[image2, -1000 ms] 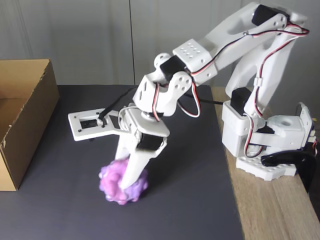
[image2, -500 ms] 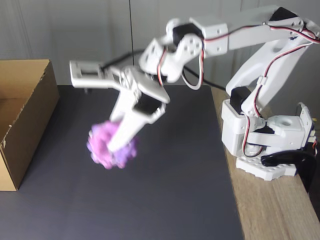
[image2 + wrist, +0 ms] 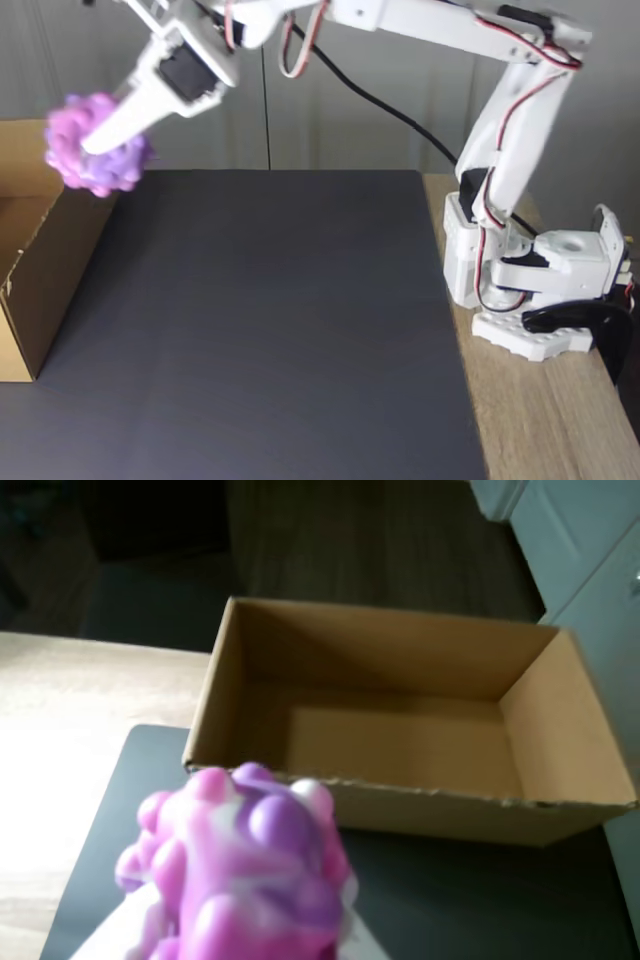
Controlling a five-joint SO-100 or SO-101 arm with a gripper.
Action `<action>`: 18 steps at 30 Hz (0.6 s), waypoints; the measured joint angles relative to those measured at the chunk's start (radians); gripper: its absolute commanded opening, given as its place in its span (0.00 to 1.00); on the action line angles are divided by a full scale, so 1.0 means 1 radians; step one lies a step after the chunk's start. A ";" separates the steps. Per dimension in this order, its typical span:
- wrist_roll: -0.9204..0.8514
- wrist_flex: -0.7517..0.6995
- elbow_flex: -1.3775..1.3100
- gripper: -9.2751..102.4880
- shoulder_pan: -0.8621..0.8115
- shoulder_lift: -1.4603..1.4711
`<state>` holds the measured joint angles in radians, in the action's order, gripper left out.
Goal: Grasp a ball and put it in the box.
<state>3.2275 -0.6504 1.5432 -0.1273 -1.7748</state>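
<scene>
A second ago my hand (image 3: 88, 150) was down on the dark mat (image 3: 270, 320) in the middle of the tabletop, clamped around the ball (image 3: 95, 158). Half a second ago I had it lifted and swinging left in the fixed view. Now I have carried it high and far across: the ball hangs in the air at the mat's far left corner, right at the near wall of the box (image 3: 40, 270), well clear of the mat below. My fingers are closed on the ball, and it has come along without slipping.

In the wrist view the ball (image 3: 245, 880) sits low in front of me, blurred, and beyond it the box (image 3: 410, 815) lies open, its floor bare. The ball looks just short of the box's near rim, not yet over the opening.

So the lift and most of the carry are done, I judge. What remains is to reach a little further until the ball is above the box's floor, then let go. The soft bumps might catch on my fingers when I release, so I should open wide.
</scene>
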 measured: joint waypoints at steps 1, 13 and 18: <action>0.002 0.006 -0.038 0.26 -0.006 0.029; 0.005 0.058 -0.548 0.24 -0.028 0.451; 0.005 0.095 -0.684 0.24 -0.052 0.584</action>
<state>3.2321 -0.5553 0.8590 -0.1795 -1.1904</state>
